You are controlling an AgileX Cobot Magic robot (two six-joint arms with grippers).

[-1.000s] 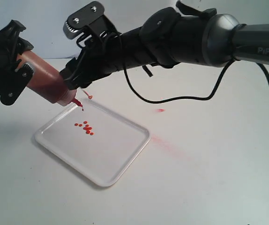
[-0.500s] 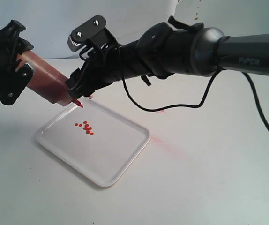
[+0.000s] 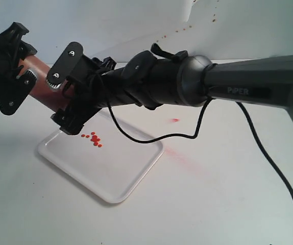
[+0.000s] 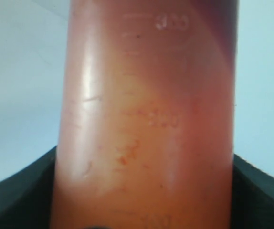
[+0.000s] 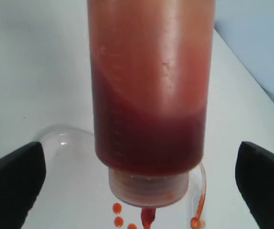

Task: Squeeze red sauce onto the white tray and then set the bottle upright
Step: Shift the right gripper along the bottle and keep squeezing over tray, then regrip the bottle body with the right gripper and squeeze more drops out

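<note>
- Bottle (image 3: pixel 39 84): tilted, nozzle end down toward 4 o'clock, over the 10 o'clock corner of the tray (image 3: pixel 131 178). Sauce (image 3: pixel 94 139) blobs lie on the tray.
- Handling: likely light, soft-walled and slick. Grip mid-body gently, since a hard pinch would expel more sauce.
- Left gripper (image 3: pixel 20 76): clamped on the base end.
- Right gripper (image 3: pixel 67 94): jaws wide, flanking the bottle without contact.
- Change: one second ago the right gripper pinched near the nozzle. It has since released and rolled.

The exterior camera looks down across the worktop (image 3: pixel 228 204) from some way off. Both wrist cameras face the bottle (image 4: pixel 146 119): the left hand (image 3: pixel 8 76)'s pressed close, the right hand (image 3: pixel 66 111)'s slightly farther, catching the tray (image 3: pixel 131 176) beyond it.
</note>
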